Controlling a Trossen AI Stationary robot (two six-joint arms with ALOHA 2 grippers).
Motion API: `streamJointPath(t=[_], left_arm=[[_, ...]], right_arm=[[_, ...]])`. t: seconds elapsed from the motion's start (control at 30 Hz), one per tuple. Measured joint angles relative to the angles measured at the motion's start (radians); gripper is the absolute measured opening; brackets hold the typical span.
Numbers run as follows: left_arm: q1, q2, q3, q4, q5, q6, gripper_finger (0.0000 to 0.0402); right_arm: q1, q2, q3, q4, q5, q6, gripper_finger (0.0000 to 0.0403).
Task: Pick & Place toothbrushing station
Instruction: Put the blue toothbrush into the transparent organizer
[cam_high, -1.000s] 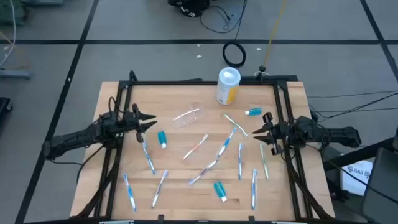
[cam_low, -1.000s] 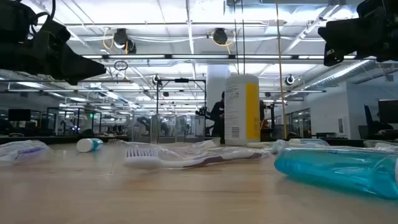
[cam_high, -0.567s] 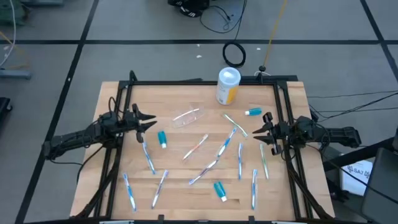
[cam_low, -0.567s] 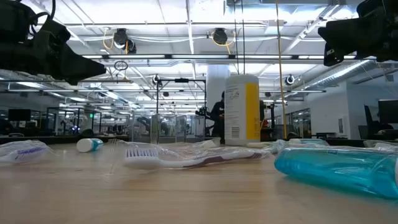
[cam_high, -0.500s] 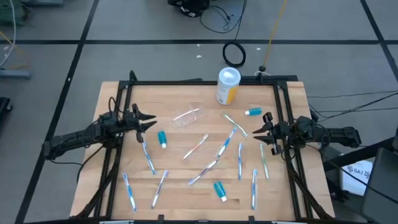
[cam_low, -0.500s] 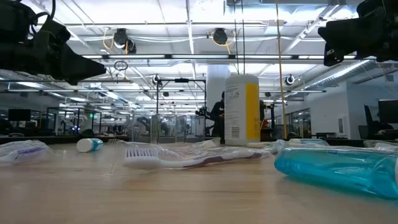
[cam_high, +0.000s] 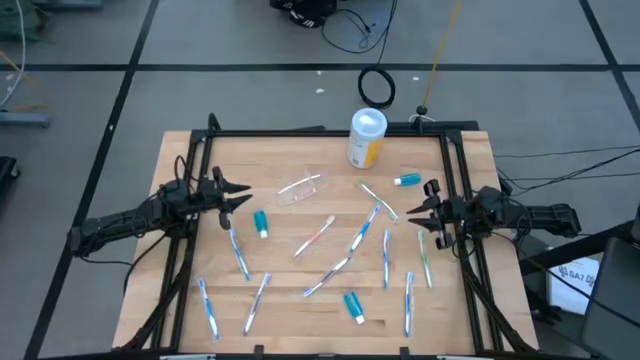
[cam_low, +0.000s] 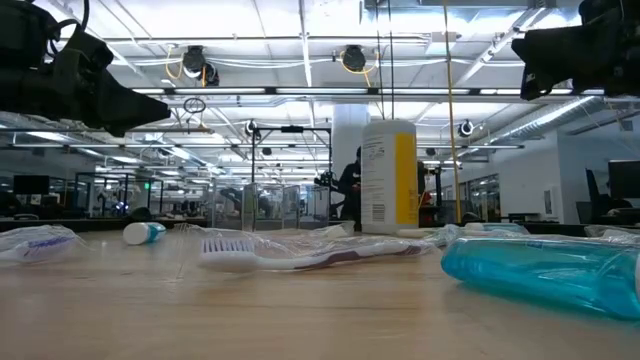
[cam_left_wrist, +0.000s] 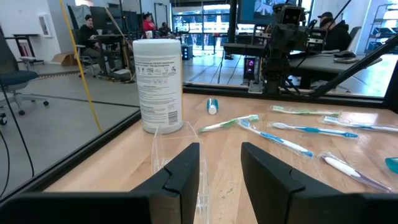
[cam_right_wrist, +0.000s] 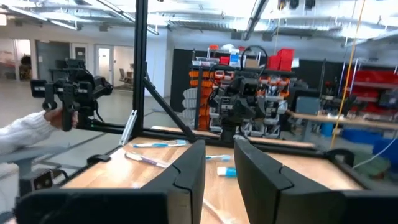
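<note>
Task barely begun: the small clear plastic cup (cam_high: 301, 187) lies on its side mid-table, thin pale blue, white and green toothbrushes (cam_high: 362, 236) and small teal toothpaste tubes (cam_high: 260, 222) scattered loose around it. Left gripper (cam_high: 240, 194) and right gripper (cam_high: 414, 212) hover at opposite table edges, fingers parted, empty. The central wooden tabletop (cam_high: 300, 150) offers open approach; the tall yellow canister (cam_high: 366, 138) stands at the far edge.

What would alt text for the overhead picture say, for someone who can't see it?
Toothbrushes, teal toothpaste tubes and a tipped clear cup lie scattered on a wooden table. The open left gripper and right gripper hover at opposite sides.
</note>
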Motion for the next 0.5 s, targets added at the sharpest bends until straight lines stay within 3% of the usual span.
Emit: streamJointPath(t=[0.37,0.5], left_arm=[[0.000,0.000,0.000,0.016,0.001,-0.030,0.0124],[0.000,0.000,-0.001,0.054,0.002,-0.094,0.0124]], right_arm=[[0.000,0.032,0.000,0.088,-0.003,0.052,0.0077],[0.000,0.097,0.000,0.214,-0.003,0.078,0.0077]])
